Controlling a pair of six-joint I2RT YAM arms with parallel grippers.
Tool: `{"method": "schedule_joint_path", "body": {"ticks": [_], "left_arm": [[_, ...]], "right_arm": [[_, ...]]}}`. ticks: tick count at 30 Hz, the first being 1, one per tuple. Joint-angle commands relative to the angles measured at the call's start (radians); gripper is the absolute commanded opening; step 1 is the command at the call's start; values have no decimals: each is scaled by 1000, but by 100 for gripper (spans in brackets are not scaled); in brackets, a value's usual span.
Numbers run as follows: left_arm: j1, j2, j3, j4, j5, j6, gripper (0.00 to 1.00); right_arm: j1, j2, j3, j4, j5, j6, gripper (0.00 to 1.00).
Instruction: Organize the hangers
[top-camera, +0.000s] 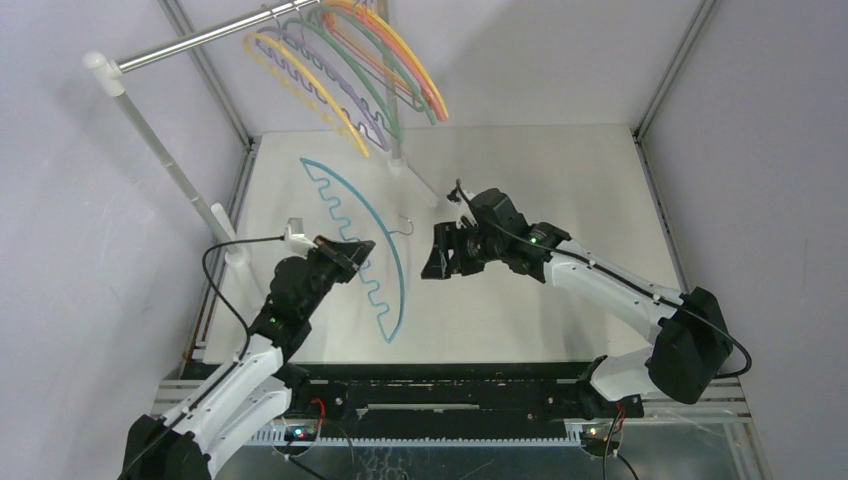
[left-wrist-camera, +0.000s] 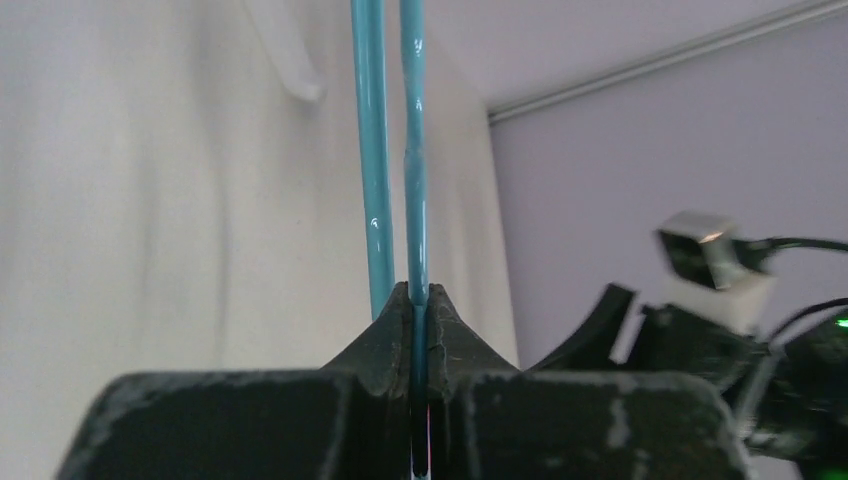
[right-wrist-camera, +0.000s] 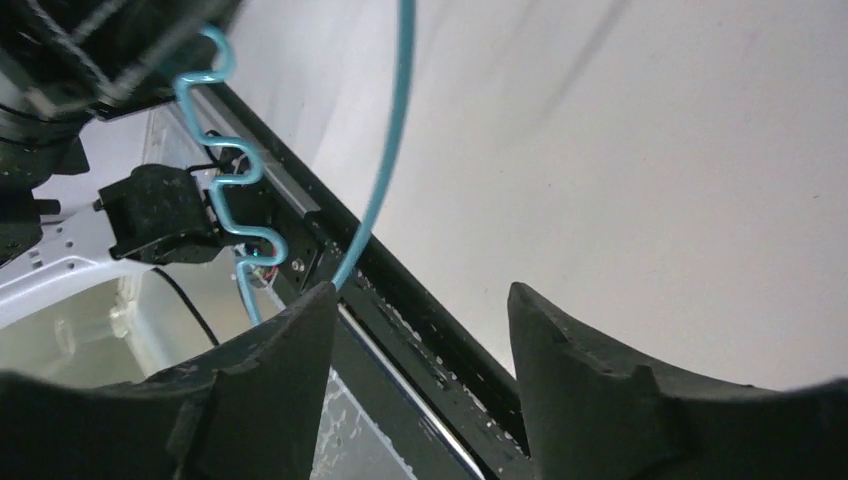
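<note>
Left gripper (left-wrist-camera: 418, 292) is closed tight on the teal hanger (top-camera: 398, 280). Its two dark fingertips are pressed together around one thin teal bar, and the second bar runs just beside them on the left. Seen from above, the grip sits on the wavy lower bar, about midway along it.

The teal hanger lies over the left half of the desk (top-camera: 560, 180). Its long axis runs on a diagonal, from one tip toward the far-left corner to the other tip close to the near edge. The smooth arch bulges to the right and the wavy bar faces left. The small wire hook (top-camera: 404, 226) sticks out rightward from the top of the arch, toward the right gripper (top-camera: 437, 258). Whether the hanger touches the desk cannot be told.

The right gripper stands open with nothing between its fingers, near the middle of the desk and just beside the hook. In its wrist view the teal arch passes close by one finger.

The other hangers (top-camera: 380, 70), in yellow, purple, green and orange, hang bunched on the silver rail (top-camera: 190, 42) above the far edge. Their arches sweep down and to the right.
</note>
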Motion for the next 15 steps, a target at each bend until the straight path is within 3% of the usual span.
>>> {"method": "schedule_joint_path", "body": {"ticks": [1, 9, 15], "left_arm": [[6, -54, -28, 215, -39, -68, 0], [17, -96, -54, 427, 3, -136, 0], [38, -78, -91, 608, 12, -200, 0]], "right_arm": [[-26, -26, -62, 243, -209, 132, 75], [-15, 55, -90, 595, -429, 283, 86], [-5, 100, -91, 679, -509, 313, 87]]}}
